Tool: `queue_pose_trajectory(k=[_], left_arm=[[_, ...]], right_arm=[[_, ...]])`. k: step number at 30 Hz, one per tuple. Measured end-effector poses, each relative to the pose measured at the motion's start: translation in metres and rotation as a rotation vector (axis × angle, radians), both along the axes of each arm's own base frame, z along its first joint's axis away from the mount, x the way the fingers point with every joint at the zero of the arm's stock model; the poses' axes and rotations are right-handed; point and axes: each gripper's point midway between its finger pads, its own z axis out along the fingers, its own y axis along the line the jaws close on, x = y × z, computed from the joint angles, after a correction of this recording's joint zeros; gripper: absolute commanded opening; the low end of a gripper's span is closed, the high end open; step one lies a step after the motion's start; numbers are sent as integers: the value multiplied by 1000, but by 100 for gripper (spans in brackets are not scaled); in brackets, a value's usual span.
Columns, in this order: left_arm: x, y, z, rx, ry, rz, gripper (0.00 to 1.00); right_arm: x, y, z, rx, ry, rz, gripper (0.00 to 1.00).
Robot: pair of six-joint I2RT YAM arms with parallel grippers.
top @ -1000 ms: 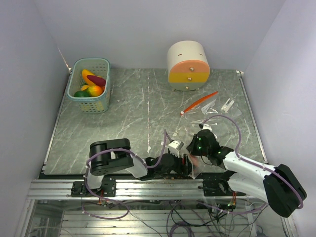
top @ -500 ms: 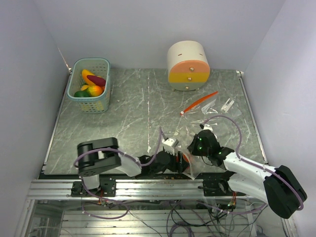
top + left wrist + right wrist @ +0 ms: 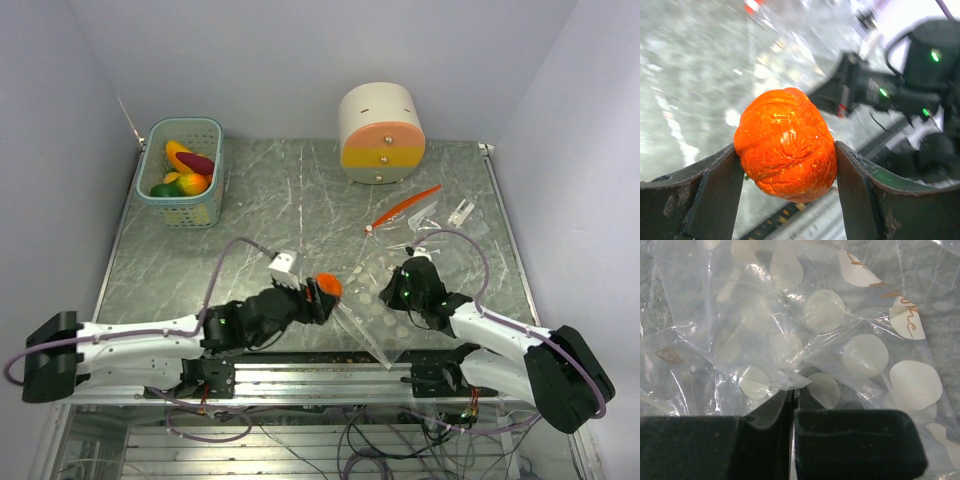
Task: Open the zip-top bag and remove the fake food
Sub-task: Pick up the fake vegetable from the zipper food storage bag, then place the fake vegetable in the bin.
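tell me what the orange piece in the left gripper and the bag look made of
The orange piece looks like hard moulded plastic, glossy, with bright highlights and fine creases in the skin; it shows no dent between the jaws. The bag looks like thin clear plastic film, shiny and crinkled, printed with pale dots; the grey tabletop shows through it.

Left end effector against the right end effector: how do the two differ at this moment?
The left end effector stands wide around an orange toy fruit; the right end effector is pinched shut on a fold of the clear bag. The left one appears raised above the table; the right one sits low against the plastic. Both are gripping something.
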Motion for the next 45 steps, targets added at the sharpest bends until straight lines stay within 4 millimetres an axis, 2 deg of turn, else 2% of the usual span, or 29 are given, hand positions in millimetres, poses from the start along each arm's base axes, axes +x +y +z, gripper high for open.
queue_pose_trajectory(k=[6, 11, 13, 17, 20, 25, 27, 29, 32, 36, 38, 41, 45], left_arm=[[68, 65, 34, 138, -87, 266, 57], [140, 125, 75, 218, -151, 517, 58], [168, 153, 85, 238, -158, 621, 59], [222, 213, 92, 297, -133, 822, 59], [255, 245, 90, 306, -104, 897, 58], [295, 302, 91, 301, -64, 1014, 65], [310, 318, 92, 289, -56, 1042, 77], [317, 332, 86, 281, -41, 1053, 99], [319, 340, 77, 276, -23, 1041, 99], [321, 328, 80, 246, -34, 981, 99], [315, 320, 80, 230, -52, 956, 99], [289, 300, 76, 217, -76, 904, 97], [264, 258, 91, 179, -146, 779, 94]], right_arm=[[1, 4, 0, 16, 0, 13, 0], [1, 5, 0, 15, -6, 22, 0], [1, 5, 0, 15, -7, 25, 0], [0, 6, 0, 16, -7, 33, 0], [0, 6, 0, 20, -8, 40, 0], [1, 8, 0, 23, -13, 54, 0], [2, 9, 0, 25, -15, 57, 0], [2, 9, 0, 26, -15, 58, 0], [1, 9, 0, 26, -15, 62, 0], [2, 10, 0, 28, -17, 64, 0], [3, 11, 0, 30, -18, 65, 0], [3, 11, 0, 30, -18, 64, 0], [3, 11, 0, 30, -19, 64, 0]])
